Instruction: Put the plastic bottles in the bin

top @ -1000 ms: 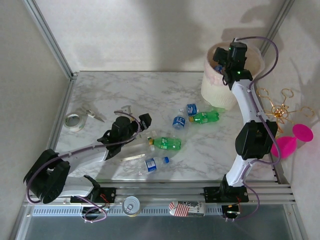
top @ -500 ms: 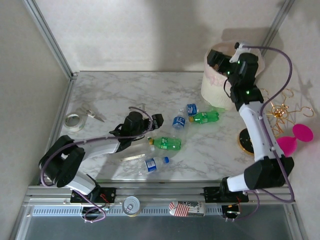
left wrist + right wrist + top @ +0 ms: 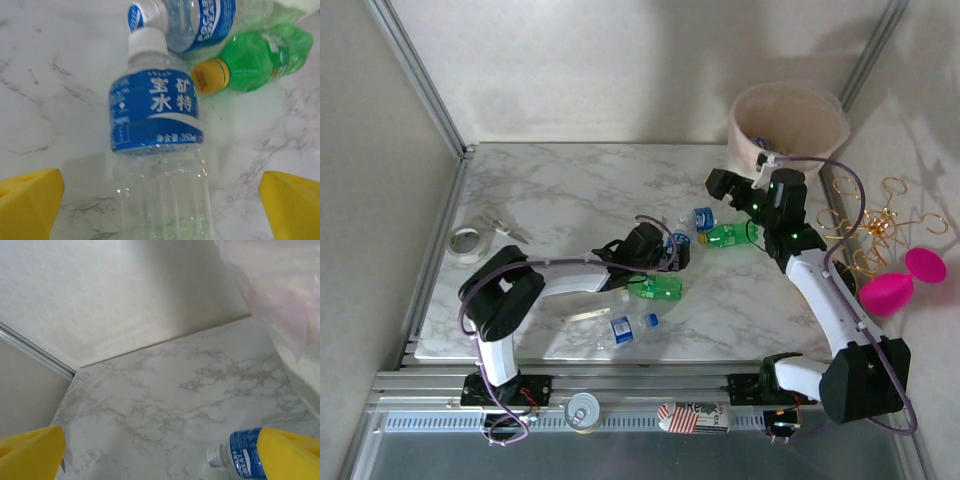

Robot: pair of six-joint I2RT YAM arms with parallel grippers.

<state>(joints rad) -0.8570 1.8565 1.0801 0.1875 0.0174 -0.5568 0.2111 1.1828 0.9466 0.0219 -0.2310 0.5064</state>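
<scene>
1. The left hand (image 3: 161,190), fingers spread wide, straddles a clear blue-labelled bottle (image 3: 155,120) lying mid-bench (image 3: 570,190), seemingly lined up to grasp it. The bottle's base is cut off.
2. A green bottle (image 3: 655,288) lies just nearer.
3. The right hand (image 3: 718,183), open and empty, hovers beside the bin (image 3: 820,95) at far right. The bin's contents are hard to make out.

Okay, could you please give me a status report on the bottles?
Left gripper open, straddling blue-label bottle. Right gripper open, empty, near bin. Several bottles on table. Nothing blocking.
</scene>
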